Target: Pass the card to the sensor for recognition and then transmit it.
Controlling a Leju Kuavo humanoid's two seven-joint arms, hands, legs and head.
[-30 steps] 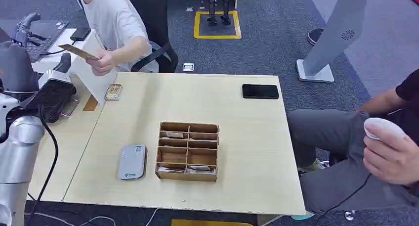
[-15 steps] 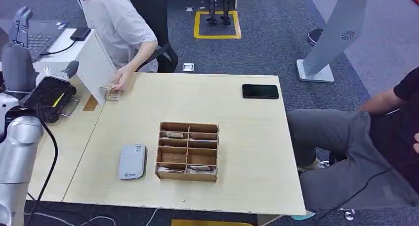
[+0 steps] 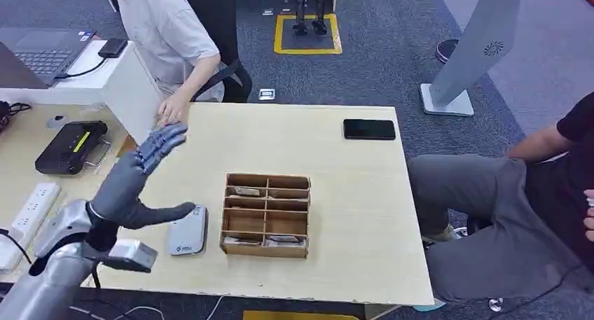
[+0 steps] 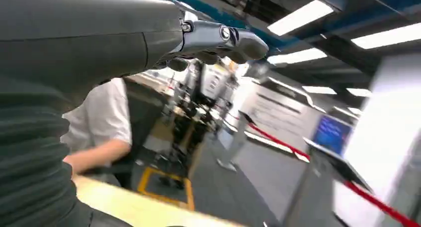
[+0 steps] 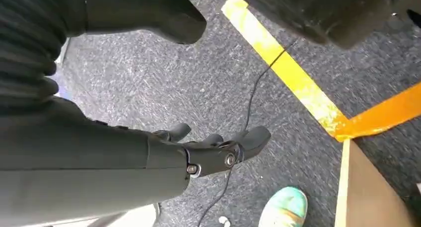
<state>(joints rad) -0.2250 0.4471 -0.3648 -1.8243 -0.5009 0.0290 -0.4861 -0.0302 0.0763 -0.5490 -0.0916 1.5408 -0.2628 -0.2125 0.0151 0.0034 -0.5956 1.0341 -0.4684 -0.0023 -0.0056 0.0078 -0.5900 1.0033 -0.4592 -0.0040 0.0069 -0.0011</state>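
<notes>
The left hand (image 3: 136, 176) is above the near-left part of the wooden table (image 3: 350, 215), its fingers stretched wide apart and holding nothing, the thumb just over the grey card sensor (image 3: 187, 229). Beside the sensor stands a wooden divided box (image 3: 267, 213) with some cards in its compartments. Farther, at the table's far-left corner, a person's hand (image 3: 171, 110) rests near the fingertips. A black phone (image 3: 369, 129) lies at the far-right edge. The right hand (image 5: 198, 152) hangs over the carpet, fingers loosely apart, empty.
</notes>
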